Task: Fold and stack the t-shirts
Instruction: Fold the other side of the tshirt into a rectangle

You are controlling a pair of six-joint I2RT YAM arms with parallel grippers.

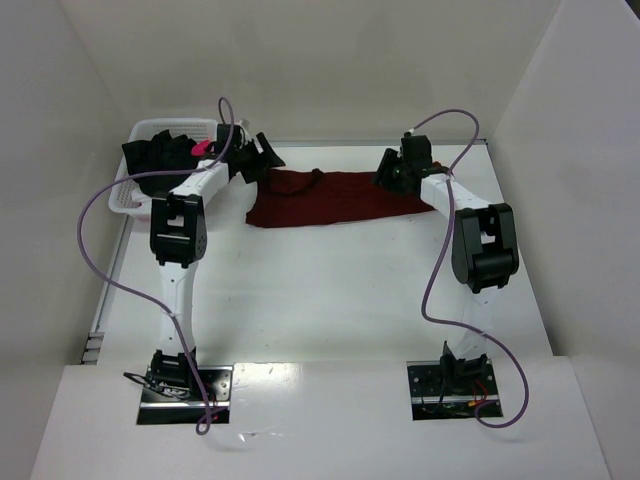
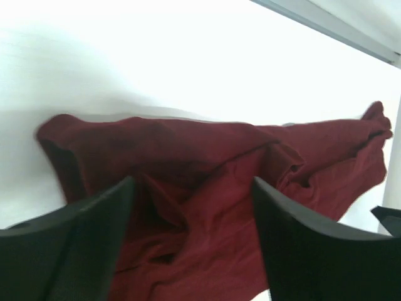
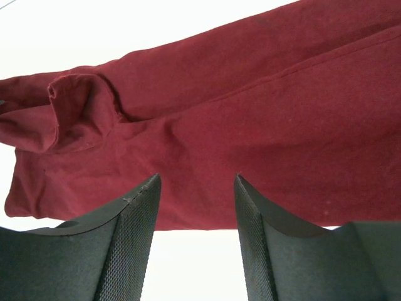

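The maroon t-shirt [image 1: 330, 198] lies crumpled in a long strip across the far part of the table. My left gripper [image 1: 256, 158] is open at its left end, with rumpled maroon cloth [image 2: 194, 207] between the fingers. My right gripper [image 1: 392, 170] is open at its right end, fingers just over the near hem of the shirt [image 3: 207, 125]. The black t-shirt [image 1: 160, 158] with a pink mark [image 1: 200, 148] sits bunched in the white mesh basket [image 1: 128, 200] at the far left.
White walls close in the table at the back and both sides. Purple cables [image 1: 100, 250] loop from both arms. Bare table [image 1: 320, 300] lies between the shirt and the arm bases.
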